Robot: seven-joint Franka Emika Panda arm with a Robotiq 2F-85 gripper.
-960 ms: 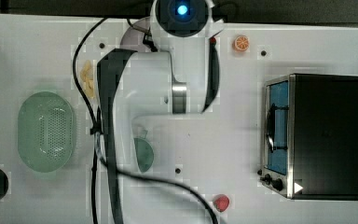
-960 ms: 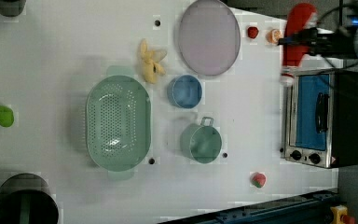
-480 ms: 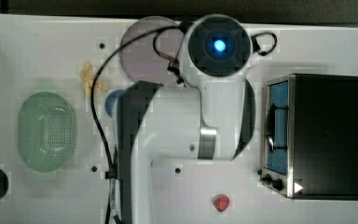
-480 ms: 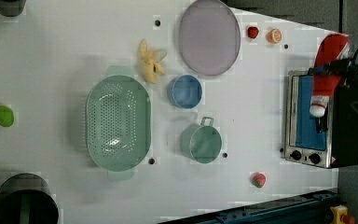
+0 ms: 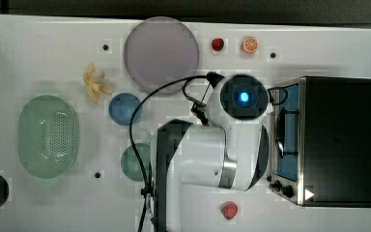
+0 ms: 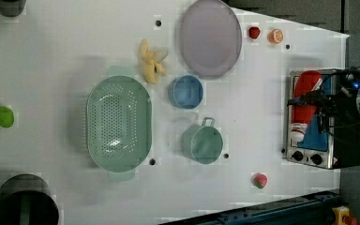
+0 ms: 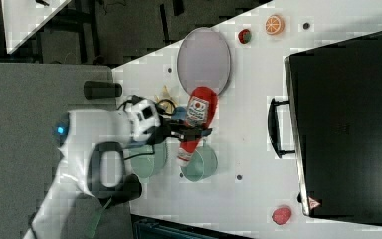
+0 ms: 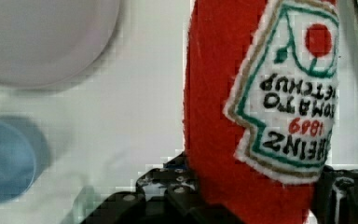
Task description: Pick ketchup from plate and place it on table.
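The ketchup (image 7: pixel 197 121), a red plush bottle with a white label, is off the plate and in the air, with my gripper (image 7: pixel 188 133) shut around its lower half. In the wrist view the ketchup (image 8: pixel 242 116) stands between the black fingers (image 8: pixel 179 193), over the white table (image 8: pixel 135 116). The left view shows the ketchup (image 6: pixel 305 104) in front of the oven's face. The mauve-grey plate (image 5: pixel 161 53) lies bare at the top view's upper middle, and its rim (image 8: pixel 42 42) is in the wrist view. In the top view my arm (image 5: pixel 244 96) covers the ketchup.
A black toaster oven (image 5: pixel 335 140) stands at the top view's right, close to my arm. A blue bowl (image 5: pixel 124 108), a green cup (image 5: pixel 134 162), a green basket (image 5: pixel 48 136) and a banana (image 5: pixel 95 83) lie to the top view's left. A strawberry (image 5: pixel 217 44), an orange slice (image 5: pixel 250 45) and a red fruit (image 5: pixel 229 210) are also there.
My arm has carried the ketchup downward and rightward in the top view, away from the plate's far side to beside the oven. The grip has stayed the same.
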